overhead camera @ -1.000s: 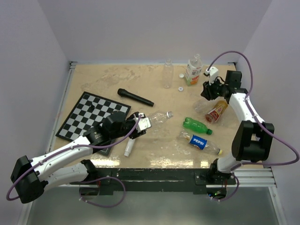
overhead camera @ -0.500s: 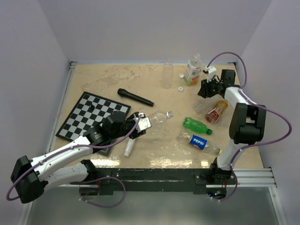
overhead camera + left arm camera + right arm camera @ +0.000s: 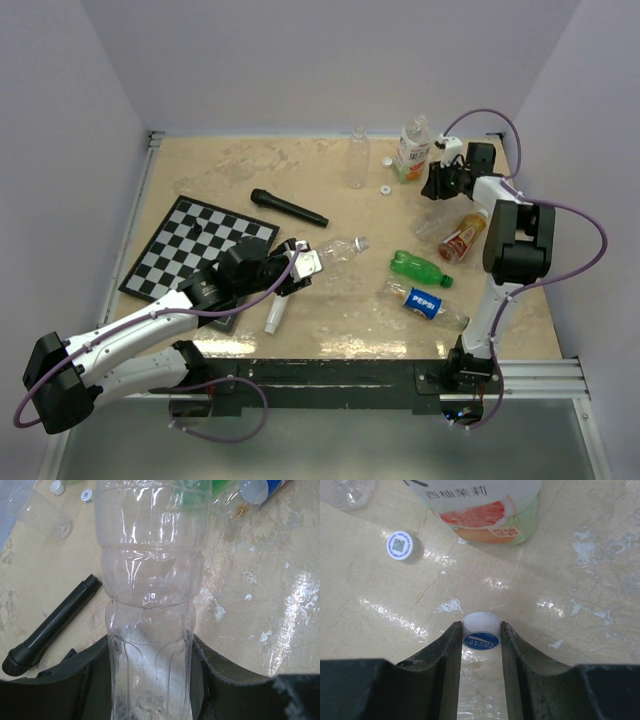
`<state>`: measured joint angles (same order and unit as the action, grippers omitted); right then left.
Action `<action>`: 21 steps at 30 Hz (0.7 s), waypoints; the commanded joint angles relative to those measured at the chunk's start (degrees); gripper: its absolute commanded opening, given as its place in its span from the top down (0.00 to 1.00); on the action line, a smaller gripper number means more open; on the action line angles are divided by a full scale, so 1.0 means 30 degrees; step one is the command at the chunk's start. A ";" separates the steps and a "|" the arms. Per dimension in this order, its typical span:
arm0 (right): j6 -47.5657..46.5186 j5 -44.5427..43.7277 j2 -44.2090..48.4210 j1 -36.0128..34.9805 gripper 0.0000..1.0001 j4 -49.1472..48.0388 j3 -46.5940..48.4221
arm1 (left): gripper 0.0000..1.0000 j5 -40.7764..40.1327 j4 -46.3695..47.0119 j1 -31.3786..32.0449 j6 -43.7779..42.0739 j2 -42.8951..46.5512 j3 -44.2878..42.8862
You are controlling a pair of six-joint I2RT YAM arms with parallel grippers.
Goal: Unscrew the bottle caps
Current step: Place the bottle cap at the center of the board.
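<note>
The tan worktop (image 3: pixel 250 170) carries everything. A black-and-white chessboard (image 3: pixel 195 245) lies at its 9 o'clock side.

The left gripper (image 3: pixel 300 262) sits just off the board's 3 o'clock corner. The left wrist view shows it closed around the lower end of a clear bottle (image 3: pixel 150 580), one finger pressed to each side. That bottle is held up in the air, tilted, its neck pointing toward 2 o'clock.

The right gripper (image 3: pixel 437 185) is at 1 o'clock on the worktop. Just beyond it, at its 12 o'clock in the right wrist view, stands an upright bottle with a grapefruit label (image 3: pixel 412 150). An empty clear bottle (image 3: pixel 358 158) stands upright near 12 o'clock.

Four bottles lie on their sides: an amber one (image 3: pixel 462 238) and a clear one at 3 o'clock, and a green one (image 3: pixel 418 267) and a blue-labelled one (image 3: pixel 428 303) toward 4 o'clock. A black microphone (image 3: pixel 288 208) lies near the centre, at the chessboard's 2 o'clock.

The right gripper is clamped on a white cap (image 3: pixel 481 635) with a blue top, both fingers touching its sides. Whether it rests on the worktop cannot be told. A loose cap (image 3: pixel 386 161) and a second loose cap (image 3: pixel 384 187) lie between the two upright bottles.
</note>
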<state>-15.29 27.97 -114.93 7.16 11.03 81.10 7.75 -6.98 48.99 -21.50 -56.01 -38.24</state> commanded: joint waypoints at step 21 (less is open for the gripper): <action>-0.0645 -0.0972 -0.0479 0.0046 0.50 0.0982 0.1503 | 0.97 0.0024 0.0541 -0.0042 0.0398 0.0300 -0.0174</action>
<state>-15.27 24.99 -119.39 7.16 13.02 83.79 7.68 -6.98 48.99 -21.47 -56.01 -38.24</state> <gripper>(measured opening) 0.492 0.545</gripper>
